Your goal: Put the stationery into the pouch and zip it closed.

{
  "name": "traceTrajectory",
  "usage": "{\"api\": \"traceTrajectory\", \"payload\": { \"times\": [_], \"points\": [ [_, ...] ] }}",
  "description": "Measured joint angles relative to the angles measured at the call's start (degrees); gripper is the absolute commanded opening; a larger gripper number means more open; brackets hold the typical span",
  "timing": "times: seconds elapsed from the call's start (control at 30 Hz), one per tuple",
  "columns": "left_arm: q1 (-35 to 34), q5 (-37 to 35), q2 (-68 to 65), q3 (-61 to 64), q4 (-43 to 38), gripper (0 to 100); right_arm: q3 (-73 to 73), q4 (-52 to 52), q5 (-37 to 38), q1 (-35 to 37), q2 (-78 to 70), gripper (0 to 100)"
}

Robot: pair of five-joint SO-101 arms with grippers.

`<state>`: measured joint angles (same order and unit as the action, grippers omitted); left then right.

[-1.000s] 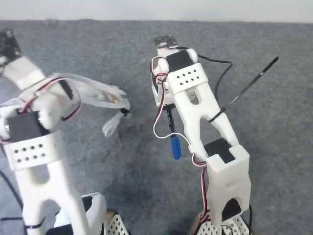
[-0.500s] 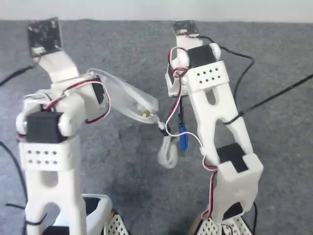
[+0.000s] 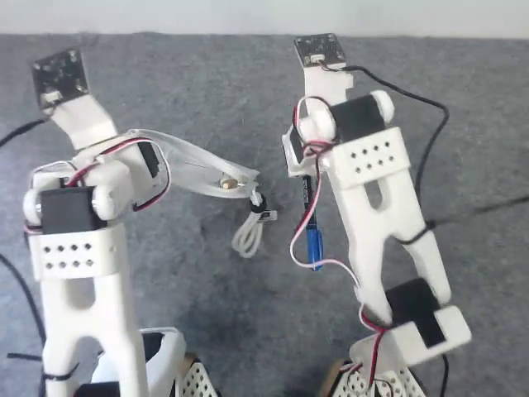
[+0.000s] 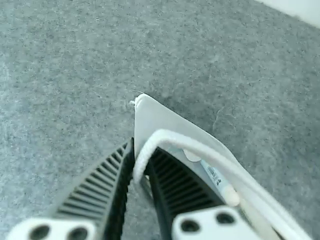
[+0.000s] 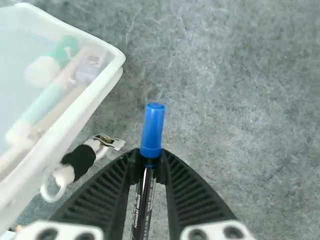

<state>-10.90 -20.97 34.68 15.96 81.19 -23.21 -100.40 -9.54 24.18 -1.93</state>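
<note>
We can read no writing. The pen (image 5: 151, 127) has pale print along its black barrel and the tag (image 5: 107, 141) by the pouch's pull is printed too, but both are too small to make out. A white stick inside the pouch (image 4: 165, 120) has a small label we cannot read either. The pouch is soft, milky, translucent plastic, flat and oblong with a thicker white rim. The left end effector (image 4: 140, 150) has its ribbed black jaws nearly together, pinching the pouch by one end. From above, the pouch (image 3: 198, 169) reaches out from the left arm towards the right arm, and a white cord loop (image 3: 248, 236) hangs from its far end on a black pull (image 5: 80, 156). Through the pouch wall (image 5: 107, 75) we see a green-and-white marker (image 5: 47, 97) and other pale pieces lying lengthwise. The right end effector (image 5: 150, 157) has closed its jaws on the pen's barrel just behind the smooth, round blue cap, which sticks out past the fingertips. The pen (image 3: 312, 223) is outside the pouch, just beside its pull end and not touching it. Below them is the tabletop (image 3: 165, 83), covered in a grey, felt-like fabric.
</note>
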Motion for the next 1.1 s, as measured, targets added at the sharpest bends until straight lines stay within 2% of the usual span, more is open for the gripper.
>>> {"api": "traceTrajectory", "payload": {
  "times": [0.13,0.53,1.1],
  "points": [
    [0.00,0.00,0.00,0.00,0.00,1,2.46,0.00,0.00,0.00,6.24,0.6],
    [0.00,0.00,0.00,0.00,-0.97,1,12.31,0.62,0.00,6.42,23.91,0.6],
    [-0.18,0.00,0.00,1.05,-1.58,1,12.31,3.25,0.00,21.36,35.69,0.6]
  ]
}}
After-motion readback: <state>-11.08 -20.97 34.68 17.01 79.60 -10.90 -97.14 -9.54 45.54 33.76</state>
